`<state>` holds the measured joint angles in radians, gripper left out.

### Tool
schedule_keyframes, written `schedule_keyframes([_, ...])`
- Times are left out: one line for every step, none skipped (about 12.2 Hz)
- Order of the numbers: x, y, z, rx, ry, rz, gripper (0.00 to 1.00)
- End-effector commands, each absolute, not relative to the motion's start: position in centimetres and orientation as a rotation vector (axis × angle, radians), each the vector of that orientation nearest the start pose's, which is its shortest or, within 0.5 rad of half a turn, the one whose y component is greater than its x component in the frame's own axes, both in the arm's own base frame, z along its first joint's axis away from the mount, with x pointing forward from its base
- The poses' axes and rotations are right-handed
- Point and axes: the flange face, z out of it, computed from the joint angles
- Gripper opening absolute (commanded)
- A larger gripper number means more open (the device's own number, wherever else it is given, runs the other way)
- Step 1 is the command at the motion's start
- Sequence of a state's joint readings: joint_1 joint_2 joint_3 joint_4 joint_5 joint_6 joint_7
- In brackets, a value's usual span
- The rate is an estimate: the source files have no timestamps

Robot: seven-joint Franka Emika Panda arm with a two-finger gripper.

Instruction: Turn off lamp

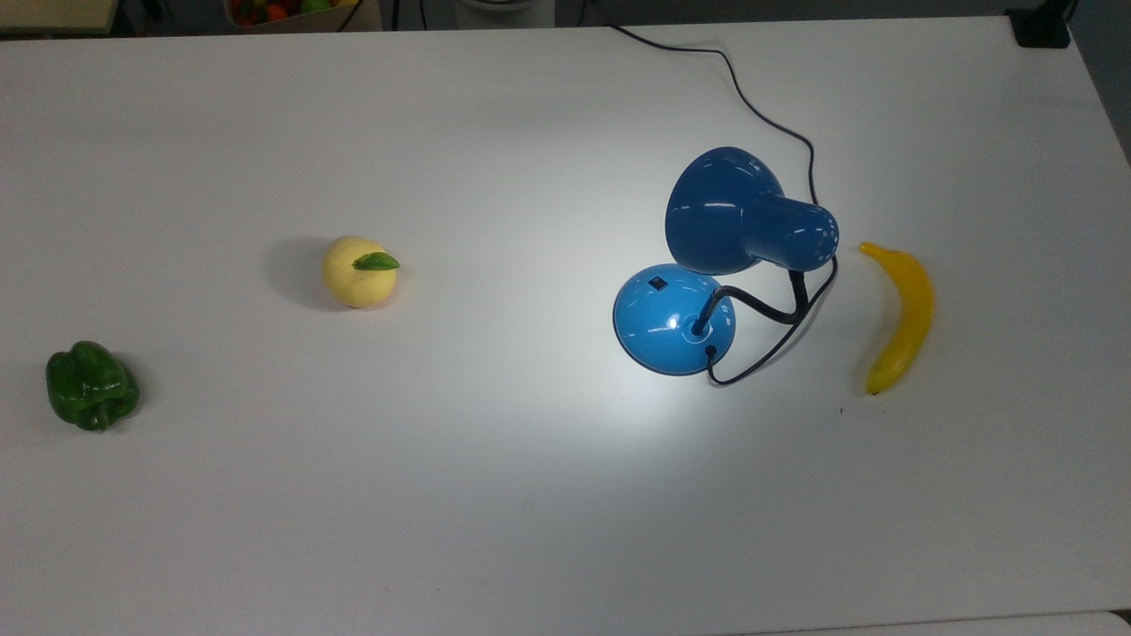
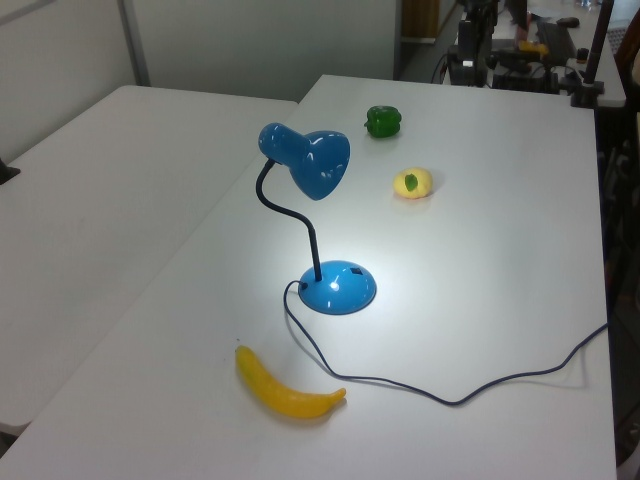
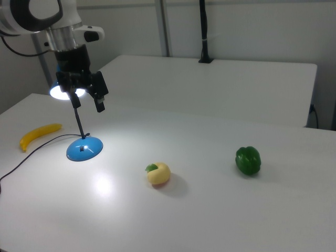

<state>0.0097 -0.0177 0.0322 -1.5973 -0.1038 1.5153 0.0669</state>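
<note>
The pincer (image 3: 86,97) hangs in the air in the right view, with its two black fingers (image 3: 99,96) spread apart and nothing between them. It is held up by the white arm (image 3: 44,18) that comes in from the right view's upper left corner.

The lamp (image 3: 79,131) is directly around the pincer in this view. Its lit shade (image 3: 64,92) glows just behind the pincer, toward the right view's left, and I cannot tell if they touch. The round blue base (image 3: 84,149) stands on the white table (image 3: 220,210) below the pincer, well apart from it. The thin black neck (image 3: 78,122) goes up from the base toward the pincer. A small black switch (image 1: 656,283) sits on the top of the base, and in the top view it is on the side of the dome toward the top view's left. The lamp is on: a bright pool of light lies on the table around the base. The black cord (image 1: 760,115) leaves the base and runs away over the table.

A yellow banana (image 3: 39,134) lies below the pincer and toward the right view's left. A pale yellow fruit with a green leaf (image 3: 158,173) rests lower and toward the right view's right. A green pepper (image 3: 248,160) is further on the same side, far from the pincer.
</note>
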Motion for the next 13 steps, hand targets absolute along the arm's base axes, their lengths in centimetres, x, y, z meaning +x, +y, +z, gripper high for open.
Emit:
schedule_keyframes([54.5, 1.7, 61.4, -3.231, 0.005, 0.104, 1.00])
schedule_keyframes([54.8, 1.8, 61.4, -3.231, 0.006, 0.082, 1.00])
schedule_keyframes([55.1, 1.7, 61.2, -3.231, 0.012, 0.067, 1.00])
schedule_keyframes([55.3, 1.7, 61.2, -3.230, 0.014, 0.052, 1.00])
schedule_keyframes([55.5, 1.6, 61.2, -3.230, 0.020, 0.032, 1.00])
schedule_keyframes([55.8, 1.7, 60.8, -3.230, 0.022, 0.034, 1.00])
schedule_keyframes([55.8, 1.7, 60.7, -3.230, 0.022, 0.037, 1.00])
schedule_keyframes([55.8, 1.7, 60.8, -3.230, 0.022, 0.034, 1.00])
schedule_keyframes([55.8, 1.8, 60.8, -3.230, 0.015, 0.042, 1.00])
schedule_keyframes([55.6, 1.8, 60.8, -3.230, 0.008, 0.052, 0.88])
schedule_keyframes([55.5, 1.7, 60.8, -3.230, -0.002, 0.060, 0.65])
schedule_keyframes([55.6, 1.7, 60.7, -3.228, -0.002, 0.060, 0.36])
schedule_keyframes([55.6, 1.6, 60.7, -3.216, 0.003, 0.059, 0.13])
